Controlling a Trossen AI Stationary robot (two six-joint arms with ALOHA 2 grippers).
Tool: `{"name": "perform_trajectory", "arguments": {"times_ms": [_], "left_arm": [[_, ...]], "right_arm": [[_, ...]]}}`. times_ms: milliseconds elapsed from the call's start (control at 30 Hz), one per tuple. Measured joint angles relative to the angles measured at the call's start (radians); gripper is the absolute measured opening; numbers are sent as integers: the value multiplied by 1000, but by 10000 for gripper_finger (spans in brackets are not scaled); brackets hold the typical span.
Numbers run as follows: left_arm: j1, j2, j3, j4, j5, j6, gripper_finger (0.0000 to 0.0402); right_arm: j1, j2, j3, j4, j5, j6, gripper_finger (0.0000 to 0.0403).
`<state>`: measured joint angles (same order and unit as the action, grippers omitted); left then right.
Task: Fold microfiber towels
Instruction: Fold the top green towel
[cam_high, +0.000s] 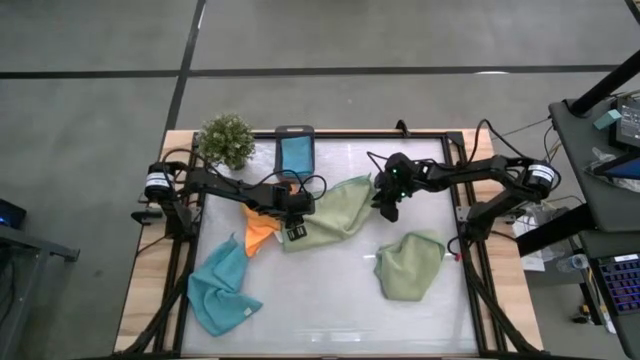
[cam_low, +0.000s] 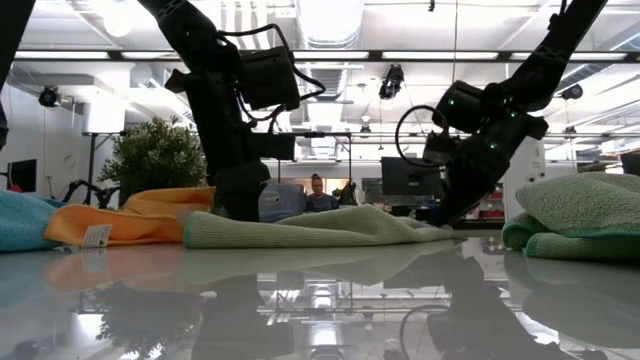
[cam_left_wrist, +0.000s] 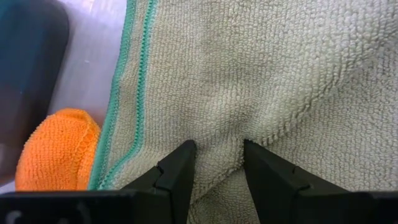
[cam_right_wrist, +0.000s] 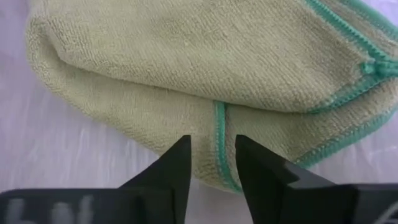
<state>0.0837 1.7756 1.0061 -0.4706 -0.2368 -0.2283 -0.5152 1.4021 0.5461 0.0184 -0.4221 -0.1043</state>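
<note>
A sage green towel (cam_high: 335, 210) lies loosely folded in the middle of the white table (cam_high: 330, 320). My left gripper (cam_left_wrist: 217, 149) is part open over its left end, next to an orange towel (cam_high: 260, 232). My right gripper (cam_right_wrist: 212, 144) is part open at its right end, where a teal hem (cam_right_wrist: 219, 124) runs across a doubled edge. Between the two grippers the towel rests on the table (cam_low: 320, 228). A second sage green towel (cam_high: 410, 262) lies crumpled at the near right. A light blue towel (cam_high: 220, 285) lies bunched at the near left. My left gripper has a raised fold of the sage green towel (cam_left_wrist: 217, 134) between its two parted fingers, a little inside the teal hemmed edge (cam_left_wrist: 127, 99). The fingers come steeply from above. Creases run from between the fingers out into the cloth, which stays on the table. My right gripper has the towel's doubled right edge (cam_right_wrist: 214, 118) between its two parted fingers, right at the teal hem. The fingers slant down from the table's right. Several layers lie stacked there. The towel rests on the table.
A small potted plant (cam_high: 225, 140) stands at the far left. Beside it a dark grey box (cam_high: 296, 153) holds a blue cloth. Bare white table lies in the near middle. Beyond the far edge a person (cam_low: 318, 195) shows in the room.
</note>
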Motion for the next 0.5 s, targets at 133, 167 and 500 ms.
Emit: {"name": "perform_trajectory", "arguments": {"times_ms": [133, 167, 500], "left_arm": [[0, 0, 0, 0, 0, 0, 125], [0, 0, 0, 0, 0, 0, 125], [0, 0, 0, 3, 0, 0, 125]], "right_arm": [[1, 3, 0, -16, 0, -1, 150], [2, 7, 0, -17, 0, 0, 156], [9, 16, 0, -10, -58, -19, 147]]}}
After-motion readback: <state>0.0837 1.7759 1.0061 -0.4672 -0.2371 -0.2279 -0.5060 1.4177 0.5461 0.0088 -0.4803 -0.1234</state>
